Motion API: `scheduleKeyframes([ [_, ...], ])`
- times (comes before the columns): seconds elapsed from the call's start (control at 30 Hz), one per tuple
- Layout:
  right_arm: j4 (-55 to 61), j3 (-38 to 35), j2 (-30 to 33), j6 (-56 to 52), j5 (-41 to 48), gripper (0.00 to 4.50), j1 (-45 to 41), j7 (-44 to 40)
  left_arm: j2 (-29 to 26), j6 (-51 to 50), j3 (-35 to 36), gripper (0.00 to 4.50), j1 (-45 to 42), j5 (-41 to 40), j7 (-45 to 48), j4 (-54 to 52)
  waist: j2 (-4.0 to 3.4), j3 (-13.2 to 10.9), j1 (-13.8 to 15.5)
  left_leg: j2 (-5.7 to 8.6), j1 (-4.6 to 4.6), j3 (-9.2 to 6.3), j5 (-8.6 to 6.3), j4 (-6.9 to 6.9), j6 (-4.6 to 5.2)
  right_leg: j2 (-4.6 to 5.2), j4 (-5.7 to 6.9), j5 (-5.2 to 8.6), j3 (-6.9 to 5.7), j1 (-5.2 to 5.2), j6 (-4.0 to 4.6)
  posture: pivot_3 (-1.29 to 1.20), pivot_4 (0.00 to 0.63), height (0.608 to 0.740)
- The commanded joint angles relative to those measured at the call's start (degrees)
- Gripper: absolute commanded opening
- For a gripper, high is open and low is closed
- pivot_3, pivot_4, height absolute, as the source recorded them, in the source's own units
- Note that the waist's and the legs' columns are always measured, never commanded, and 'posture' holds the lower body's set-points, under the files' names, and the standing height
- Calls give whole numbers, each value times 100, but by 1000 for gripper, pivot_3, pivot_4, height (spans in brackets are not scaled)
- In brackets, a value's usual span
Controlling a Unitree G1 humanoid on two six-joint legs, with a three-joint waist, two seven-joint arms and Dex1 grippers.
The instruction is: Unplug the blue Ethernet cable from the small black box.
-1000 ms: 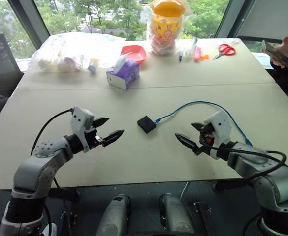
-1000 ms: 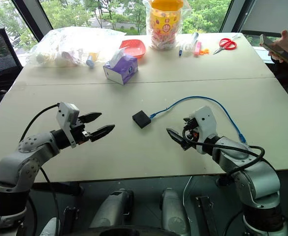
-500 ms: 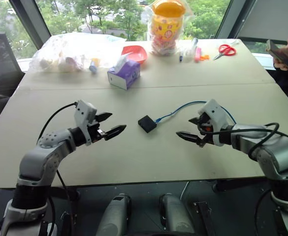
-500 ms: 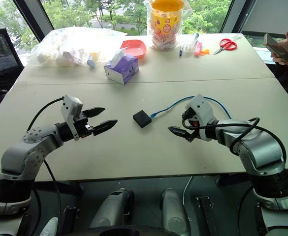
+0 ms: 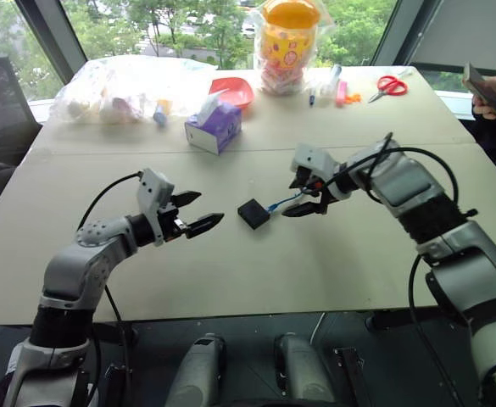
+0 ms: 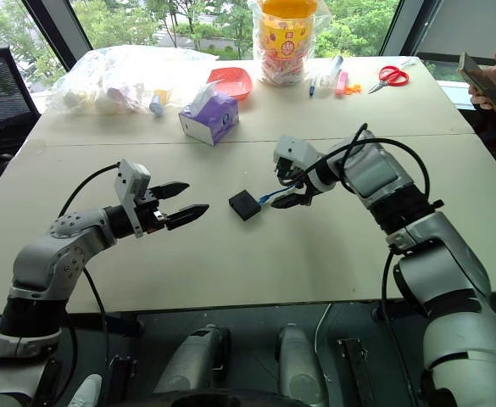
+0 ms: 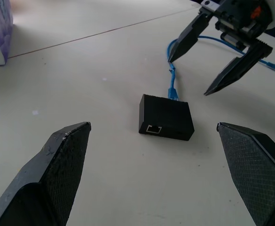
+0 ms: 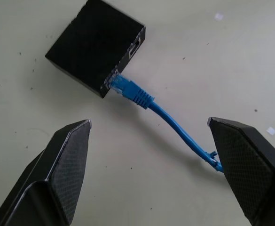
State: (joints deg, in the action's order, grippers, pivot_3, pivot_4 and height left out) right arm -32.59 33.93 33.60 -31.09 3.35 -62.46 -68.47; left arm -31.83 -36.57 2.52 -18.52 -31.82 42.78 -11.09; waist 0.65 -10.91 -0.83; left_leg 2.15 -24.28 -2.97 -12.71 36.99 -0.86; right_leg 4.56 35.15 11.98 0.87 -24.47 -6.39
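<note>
The right claw (image 6: pixel 292 188), spread wide, hangs just over the blue Ethernet cable (image 8: pixel 168 115) beside its plug in the small black box (image 6: pixel 244 204) mid-desk (image 6: pixel 231 280), nearer than the spread left claw (image 6: pixel 180 206).

The left gripper (image 5: pixel 198 213) is held out low and nearly flat, with its two black fingers wide apart. The right arm bends in from the side, and the right gripper (image 5: pixel 305 194) tips downward toward the left gripper, its fingers spread wide too.
</note>
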Motion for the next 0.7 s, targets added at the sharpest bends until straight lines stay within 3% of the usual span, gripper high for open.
scheduleKeyframes([
  [0.03,-1146,152,-429,937,-607,4186,-474,-105,-25,163,153,4479,22,38,-36,-193,0,0,-10,1,0,0,0,-1,0,0,1,0,0,-1,0,0,150,740],
  [0.27,-3077,36,-1341,2037,-1230,4186,-986,-163,-147,212,335,4479,220,67,-172,-388,0,0,-69,5,22,-3,4,-12,-12,-6,20,-2,1,1,-1,0,150,740],
  [0.4,-3411,-167,-1613,2154,-1365,2894,-1163,-405,-211,219,455,4500,343,68,-254,-444,0,0,-160,4,47,-7,8,-19,-18,-10,36,2,2,15,6,0,150,740],
  [0.57,-3302,-337,-1788,2210,-1505,327,-1179,-674,-176,136,656,4500,295,-40,-352,-325,-1,0,-181,3,67,-6,13,-39,-26,-12,47,3,5,17,9,0,150,740],
  [0.6,-3185,-361,-1769,2250,-1546,58,-1133,-645,-165,100,637,4500,217,-71,-331,-287,0,0,-176,4,72,-5,15,-48,-30,-12,47,3,6,17,8,0,150,740],
  [0.7,-2734,-388,-1599,2581,-1755,58,-953,-277,-110,-1,575,4500,-14,-148,-276,-162,0,0,-171,4,79,-6,22,-69,-41,-12,51,2,6,13,6,0,150,740],
])
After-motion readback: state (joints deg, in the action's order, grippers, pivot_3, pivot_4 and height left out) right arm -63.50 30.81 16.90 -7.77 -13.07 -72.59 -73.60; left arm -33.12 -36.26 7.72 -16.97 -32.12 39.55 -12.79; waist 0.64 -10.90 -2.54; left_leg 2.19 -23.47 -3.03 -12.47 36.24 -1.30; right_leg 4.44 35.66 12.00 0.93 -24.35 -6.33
